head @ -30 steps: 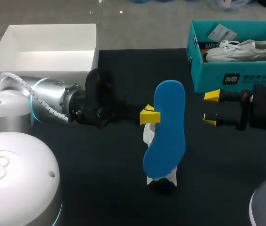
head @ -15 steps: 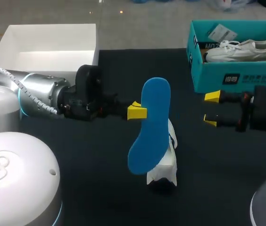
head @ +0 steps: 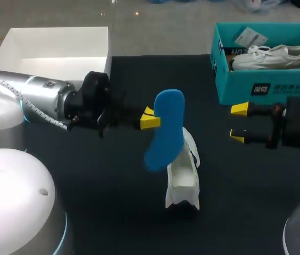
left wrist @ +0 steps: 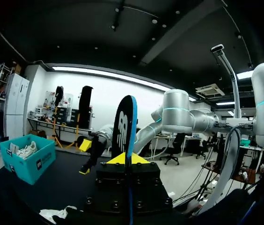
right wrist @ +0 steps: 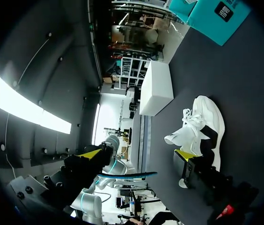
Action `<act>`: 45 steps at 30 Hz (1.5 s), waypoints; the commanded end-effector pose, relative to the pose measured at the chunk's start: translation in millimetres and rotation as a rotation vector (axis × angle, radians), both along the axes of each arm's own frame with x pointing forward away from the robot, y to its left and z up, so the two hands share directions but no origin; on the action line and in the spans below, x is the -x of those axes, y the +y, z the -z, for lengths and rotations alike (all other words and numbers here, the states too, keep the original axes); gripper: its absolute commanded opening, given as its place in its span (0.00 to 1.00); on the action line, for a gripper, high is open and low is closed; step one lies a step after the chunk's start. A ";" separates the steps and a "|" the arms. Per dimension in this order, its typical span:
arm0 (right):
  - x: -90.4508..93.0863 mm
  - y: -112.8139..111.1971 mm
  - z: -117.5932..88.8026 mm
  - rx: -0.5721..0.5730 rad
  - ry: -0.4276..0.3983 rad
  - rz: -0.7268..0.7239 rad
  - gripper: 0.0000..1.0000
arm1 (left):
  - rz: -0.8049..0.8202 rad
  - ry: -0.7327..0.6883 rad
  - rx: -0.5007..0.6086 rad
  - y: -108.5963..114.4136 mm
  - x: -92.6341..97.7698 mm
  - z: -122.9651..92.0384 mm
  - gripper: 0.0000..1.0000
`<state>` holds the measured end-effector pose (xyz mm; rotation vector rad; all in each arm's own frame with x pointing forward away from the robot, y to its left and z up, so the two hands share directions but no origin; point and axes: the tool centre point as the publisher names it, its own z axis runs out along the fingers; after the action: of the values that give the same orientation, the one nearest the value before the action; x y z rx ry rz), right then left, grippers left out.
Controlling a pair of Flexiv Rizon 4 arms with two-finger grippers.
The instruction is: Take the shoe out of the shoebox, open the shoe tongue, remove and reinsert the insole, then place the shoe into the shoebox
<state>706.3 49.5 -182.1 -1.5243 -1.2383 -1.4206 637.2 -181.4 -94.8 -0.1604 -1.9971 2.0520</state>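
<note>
My left gripper [head: 150,120] is shut on a blue insole [head: 164,130], which it holds on edge above the table, tilted over a white shoe [head: 182,176]. The shoe stands on the black table, opening upward. In the left wrist view the insole [left wrist: 123,125] sticks up, edge-on, from between the yellow tips of the left gripper [left wrist: 125,159]. My right gripper [head: 238,122] hangs open and empty to the right of the shoe, in front of the teal shoebox [head: 267,87]. The right wrist view shows the shoe [right wrist: 200,124] and insole [right wrist: 127,175] ahead of the right gripper [right wrist: 138,153].
A second white shoe [head: 270,56] lies in the teal shoebox at the back right. A white box lid [head: 54,53] sits at the back left, behind my left arm. Black table surface lies in front of the shoe.
My left gripper has drawn back to the left with the insole, which now tilts and sits lower, uncovering the shoe. The right arm has not moved.
</note>
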 end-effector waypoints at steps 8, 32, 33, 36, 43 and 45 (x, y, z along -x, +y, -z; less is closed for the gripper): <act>0.4 1.4 0.2 0.000 -0.001 0.004 1.00 | -0.022 -0.695 0.140 -22.7 -48.7 -2.3 0.00; 0.4 1.4 0.2 0.000 -0.001 0.004 1.00 | 0.141 -1.236 -0.066 -5.7 -79.9 28.4 0.00; 0.4 1.4 0.2 0.000 -0.001 0.004 1.00 | 0.135 -1.253 -0.072 -4.7 -81.1 31.7 0.00; 0.4 1.4 0.2 0.000 -0.001 0.004 1.00 | 0.158 -1.353 -0.083 -1.2 -86.0 44.3 0.00; 0.4 1.4 0.2 0.000 -0.001 0.004 1.00 | 0.162 -1.567 -0.065 -3.1 -96.6 51.7 0.00; 0.4 1.4 0.2 0.000 -0.001 0.004 1.00 | 0.177 -1.637 -0.085 -5.0 -98.3 47.4 0.00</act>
<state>706.8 49.7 -182.1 -1.5229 -1.2388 -1.4214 738.0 -182.6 -146.0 -2.2226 -2.4416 1.8093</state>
